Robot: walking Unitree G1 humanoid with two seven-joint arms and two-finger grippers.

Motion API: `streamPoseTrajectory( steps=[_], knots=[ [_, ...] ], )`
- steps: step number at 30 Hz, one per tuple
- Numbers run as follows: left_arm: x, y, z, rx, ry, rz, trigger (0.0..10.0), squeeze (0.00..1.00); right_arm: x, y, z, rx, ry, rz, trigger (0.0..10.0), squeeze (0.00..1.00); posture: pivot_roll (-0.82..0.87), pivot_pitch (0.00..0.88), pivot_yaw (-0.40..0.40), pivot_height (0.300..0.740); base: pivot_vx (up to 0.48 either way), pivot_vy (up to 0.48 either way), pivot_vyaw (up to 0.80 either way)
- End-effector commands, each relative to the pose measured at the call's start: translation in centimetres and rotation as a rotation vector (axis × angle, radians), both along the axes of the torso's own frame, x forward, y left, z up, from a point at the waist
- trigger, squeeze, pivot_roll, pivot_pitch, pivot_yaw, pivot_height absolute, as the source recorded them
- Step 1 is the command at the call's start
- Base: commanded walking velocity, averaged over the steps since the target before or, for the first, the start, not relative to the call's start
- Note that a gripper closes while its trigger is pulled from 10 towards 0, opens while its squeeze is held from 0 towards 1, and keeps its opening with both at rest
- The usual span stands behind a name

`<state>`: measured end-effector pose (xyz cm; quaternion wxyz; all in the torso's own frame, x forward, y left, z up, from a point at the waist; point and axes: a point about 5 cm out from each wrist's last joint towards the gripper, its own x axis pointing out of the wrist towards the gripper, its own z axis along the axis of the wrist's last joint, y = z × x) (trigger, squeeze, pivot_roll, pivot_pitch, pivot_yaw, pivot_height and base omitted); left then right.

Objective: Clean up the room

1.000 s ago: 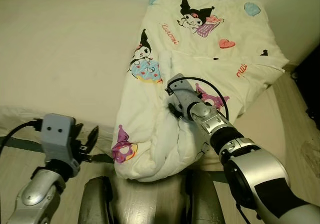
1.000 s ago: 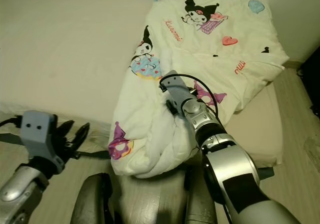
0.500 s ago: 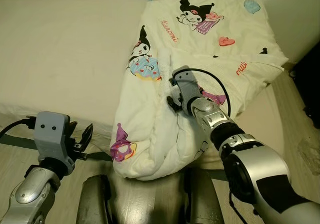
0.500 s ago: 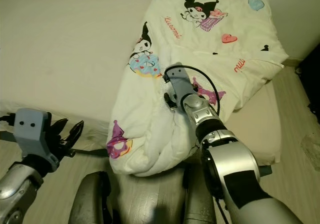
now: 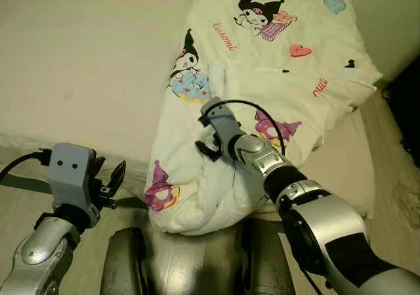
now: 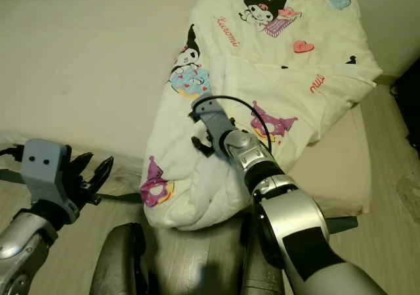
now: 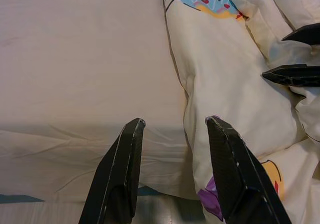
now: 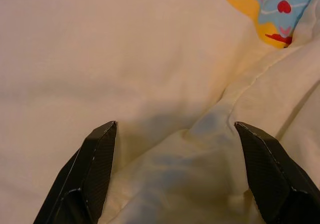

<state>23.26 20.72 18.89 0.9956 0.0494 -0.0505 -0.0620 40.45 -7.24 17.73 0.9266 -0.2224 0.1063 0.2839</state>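
Observation:
A cream blanket (image 5: 262, 58) printed with cartoon figures lies over the right half of the bed, its near end bunched and hanging over the front edge (image 6: 197, 203). My right gripper (image 5: 203, 134) rests on the bunched part, pointing towards the blanket's left border. Its fingers (image 8: 100, 149) stand wide open with a crease of fabric (image 8: 200, 129) between them, not pinched. The same two fingertips (image 7: 285, 74) show in the left wrist view. My left gripper (image 5: 108, 180) hovers low at the bed's front edge, left of the blanket, open with nothing between its fingers (image 7: 125, 154).
The bare cream sheet (image 5: 85, 65) covers the bed's left half. Wooden floor (image 5: 394, 150) runs along the right side, with a dark object (image 5: 410, 104) at the far right edge. My own dark legs (image 5: 131, 262) stand against the bed front.
My right gripper has swung left across the blanket, out of the fold it was sunk in; its fingers now show. The left arm has barely moved.

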Motion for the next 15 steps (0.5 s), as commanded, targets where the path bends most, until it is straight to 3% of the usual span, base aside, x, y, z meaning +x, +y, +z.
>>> streamPoseTrajectory(
  steps=[1,4,5,6,7,10,13,15],
  knots=[
    [-0.26,0.15,-0.28,0.013,0.015,0.001,10.0,0.00,-0.38,0.17,-1.06,-0.013,0.026,0.016,10.0,0.00,0.11,0.393,-0.061,0.551,0.000,0.000,0.00],
    [-0.26,-0.08,-0.32,0.007,0.016,-0.001,10.0,0.00,-0.63,0.95,-0.98,0.128,0.055,0.046,10.0,0.00,0.12,0.390,-0.061,0.551,0.000,0.000,0.00],
    [-0.26,-0.10,-0.30,0.007,0.015,-0.002,10.0,0.00,-0.69,0.97,-1.07,0.166,0.069,0.044,9.2,0.00,0.13,0.390,-0.062,0.551,0.000,0.000,0.00],
    [-0.26,-0.10,-0.29,0.008,0.015,-0.002,10.0,0.00,-0.69,0.89,-1.12,0.200,0.078,0.034,3.2,0.00,0.13,0.390,-0.062,0.551,0.000,0.000,0.00],
    [-0.26,-0.09,-0.27,0.008,0.014,-0.001,10.0,0.00,-0.68,0.77,-1.13,0.235,0.086,0.023,0.4,0.00,0.13,0.390,-0.062,0.551,0.000,0.000,0.00],
    [-0.28,-0.07,-0.20,0.009,0.013,0.000,10.0,0.00,-0.64,0.65,-1.05,0.270,0.091,0.015,0.0,0.00,0.14,0.394,-0.063,0.551,0.000,0.000,0.00],
    [-0.36,0.13,-0.04,0.014,0.010,0.004,10.0,0.00,-0.51,0.46,-0.41,0.442,0.116,0.008,0.0,0.00,0.14,0.395,-0.061,0.551,0.000,0.000,0.00],
    [-0.38,0.15,-0.05,0.015,0.010,0.004,10.0,0.00,-0.49,0.28,-0.56,0.440,0.121,-0.007,0.0,0.00,0.14,0.395,-0.061,0.551,0.000,0.000,0.00]
  ],
)
